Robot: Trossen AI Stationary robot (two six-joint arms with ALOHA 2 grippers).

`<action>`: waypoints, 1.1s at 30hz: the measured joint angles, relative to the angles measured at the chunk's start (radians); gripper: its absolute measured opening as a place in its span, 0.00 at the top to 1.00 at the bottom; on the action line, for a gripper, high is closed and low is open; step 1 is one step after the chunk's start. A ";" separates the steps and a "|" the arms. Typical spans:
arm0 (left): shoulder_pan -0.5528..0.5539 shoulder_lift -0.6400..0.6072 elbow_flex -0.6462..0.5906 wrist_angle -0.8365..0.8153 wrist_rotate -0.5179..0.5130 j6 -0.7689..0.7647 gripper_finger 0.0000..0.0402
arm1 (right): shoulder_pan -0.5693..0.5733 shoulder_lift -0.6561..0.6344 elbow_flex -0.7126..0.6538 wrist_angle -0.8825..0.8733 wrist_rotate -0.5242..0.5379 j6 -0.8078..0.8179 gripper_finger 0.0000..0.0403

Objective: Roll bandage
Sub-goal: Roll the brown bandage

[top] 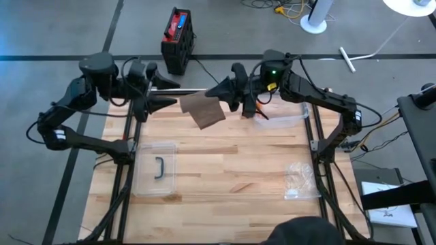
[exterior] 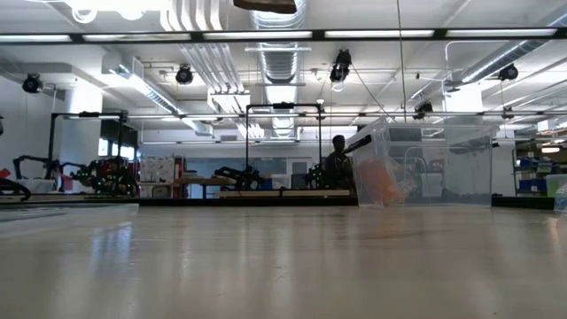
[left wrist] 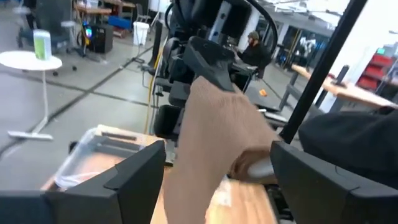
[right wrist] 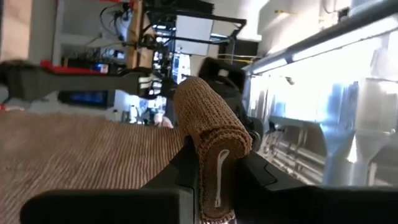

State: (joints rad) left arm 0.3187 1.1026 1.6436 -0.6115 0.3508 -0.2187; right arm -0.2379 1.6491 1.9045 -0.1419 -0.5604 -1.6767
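The right tool (top: 216, 90) was pinched on the rolled end of the brown bandage (top: 203, 109), above the far edge of the bench (top: 225, 170). In the right wrist view the roll (right wrist: 214, 155) stood clamped between that tool's two dark fingers (right wrist: 180, 168), with the loose ribbed strip (right wrist: 81, 155) spreading away from it toward the other arm. From above, that unrolled strip hung as a tilted brown sheet between the two tools, raised off the wood.

The left tool (top: 167, 103) faced the right one from the opposite side, its fingers (left wrist: 134, 177) spread wide apart. In the left wrist view the bandage (left wrist: 224, 143) ran between those fingers; whether either finger touched it could not be told.

Below the left tool lay a clear plastic lid with a dark handle (top: 158, 167). Just beyond the right tool sat a clear plastic bin (top: 289, 116), and farther down that side a crumpled clear wrapper (top: 300, 178). A black and red case (top: 178, 39) stood on the floor behind the bench
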 joint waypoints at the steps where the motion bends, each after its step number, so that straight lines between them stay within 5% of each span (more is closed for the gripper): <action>1: 0.000 0.004 0.000 0.000 0.000 -0.023 0.30 | 0.000 0.001 0.000 -0.008 0.002 -0.027 0.88; 15: -0.001 0.029 0.000 0.011 0.007 -0.246 0.34 | -0.002 0.017 0.000 -0.039 0.093 -0.495 0.88; 33: 0.003 0.094 -0.002 -0.016 0.008 -0.079 0.31 | 0.000 0.017 0.000 -0.107 0.089 -0.410 0.89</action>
State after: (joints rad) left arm 0.3214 1.1962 1.6421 -0.6272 0.3588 -0.2973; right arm -0.2382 1.6665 1.9041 -0.2490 -0.4713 -2.0865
